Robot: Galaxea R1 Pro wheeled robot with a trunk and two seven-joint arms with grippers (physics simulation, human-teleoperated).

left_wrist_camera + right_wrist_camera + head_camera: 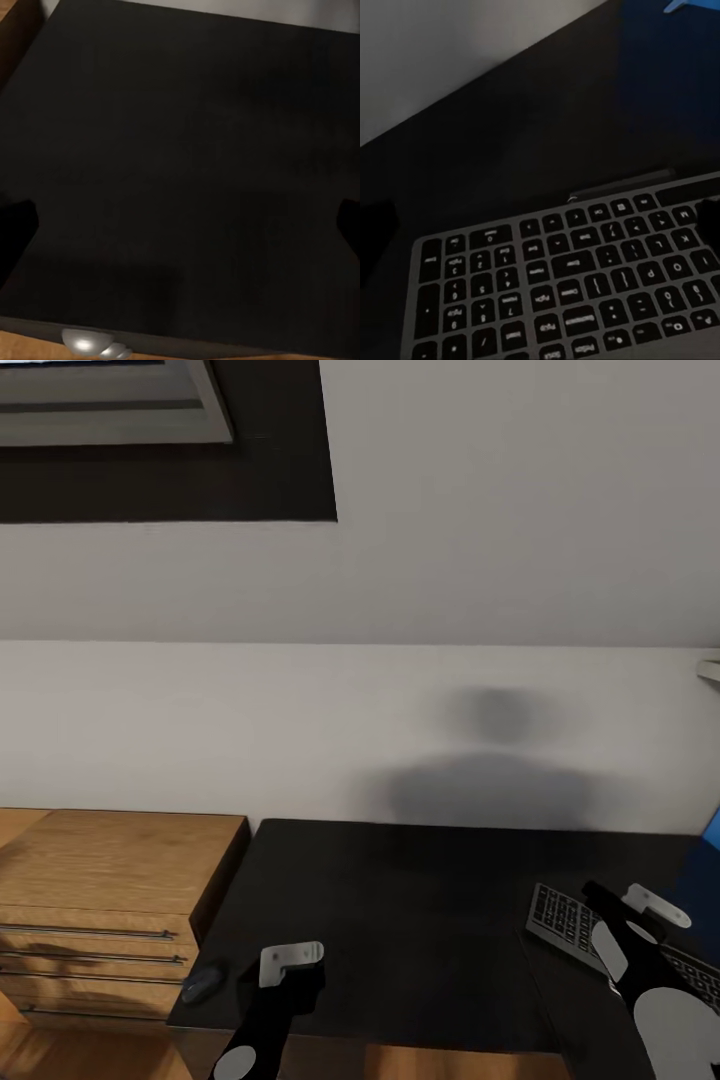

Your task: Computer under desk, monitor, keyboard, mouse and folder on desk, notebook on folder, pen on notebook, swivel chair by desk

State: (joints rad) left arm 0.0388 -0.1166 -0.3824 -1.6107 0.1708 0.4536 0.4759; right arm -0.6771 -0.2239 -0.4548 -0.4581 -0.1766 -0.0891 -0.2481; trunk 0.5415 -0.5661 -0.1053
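Keyboard (570,925) lies flat on the glossy black bench (400,920) toward its right end: slim, dark keys with pale legends too small to read, thin grey rim. Small dark mouse (201,986) sits at the bench's front-left corner. Wooden dresser (100,900) with long bar handles stands just beside the bench, white wall behind. Left hand (290,960) and right hand (640,910) hover over the bench; wrist views show fingertips spread apart, gripping nothing.

Glossy black desk (400,920), wood-grain dresser (110,860)
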